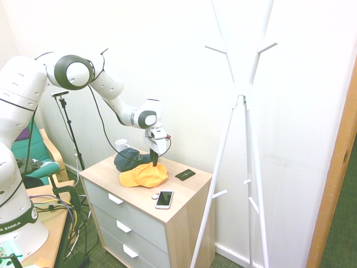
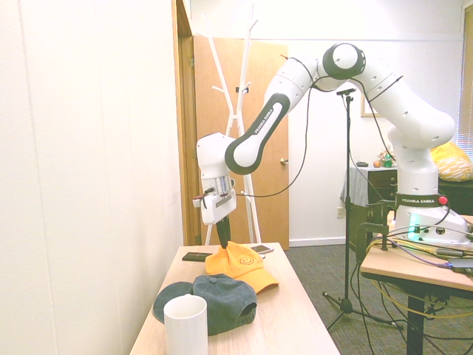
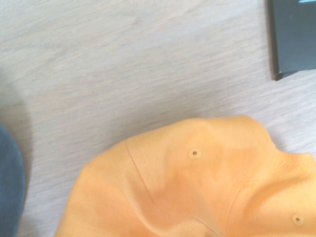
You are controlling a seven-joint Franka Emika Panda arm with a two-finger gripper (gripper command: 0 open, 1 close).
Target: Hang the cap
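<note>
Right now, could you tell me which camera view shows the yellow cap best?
The second exterior view: the yellow cap shows whole, crown and brim, with a small smiley on it, and the tool on its crown. The first exterior view shows it whole but smaller. The wrist view shows only a close patch of crown fabric.

Cap: bright yellow-orange, with a small smiley mark on the crown in the second exterior view. Second cap: dark navy blue. Cup: white. Worktop: light wood grain; drawer fronts pale grey with white handles. Coat stand: white. Phone: white frame, black screen. Flat card: black.
</note>
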